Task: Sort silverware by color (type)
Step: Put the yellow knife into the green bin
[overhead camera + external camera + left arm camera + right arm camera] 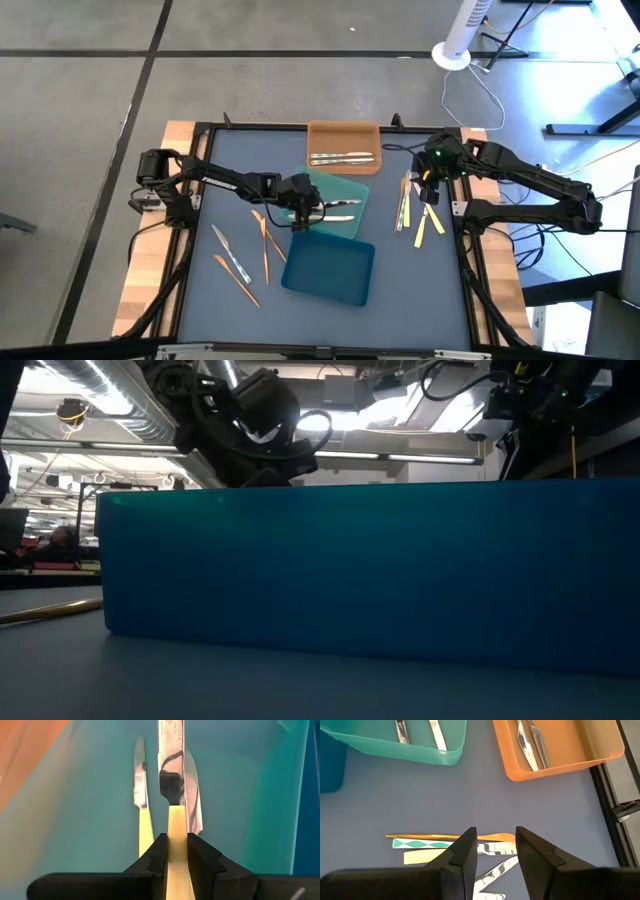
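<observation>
My left gripper (303, 204) is over the teal-green tray (352, 186), shut on a knife (171, 765) with a pale yellow handle and a silver blade. Two more yellow-handled knives (141, 795) lie flat on that tray's floor. The orange tray (345, 130) at the far side holds silver-grey utensils (530, 745). My right gripper (496, 840) hangs open above a loose group of utensils (408, 208) on the mat at the right: an orange one (445, 836), a teal-patterned one, a pale yellow one and silver ones. My left gripper pinches the knife's pale yellow handle (175, 822) between its two fingers, just behind the blade. The fingers slant down from the table's left and lie along the knife. The blade (171, 750) reaches out ahead over the teal tray's floor; its tip is out of frame.
The dark blue tray (330, 268) stands near the front, close under my left arm, and fills the low view. Several loose utensils (240, 258) lie on the mat at the left, orange-tan and silver. The table's black frame (470, 260) bounds the mat.
</observation>
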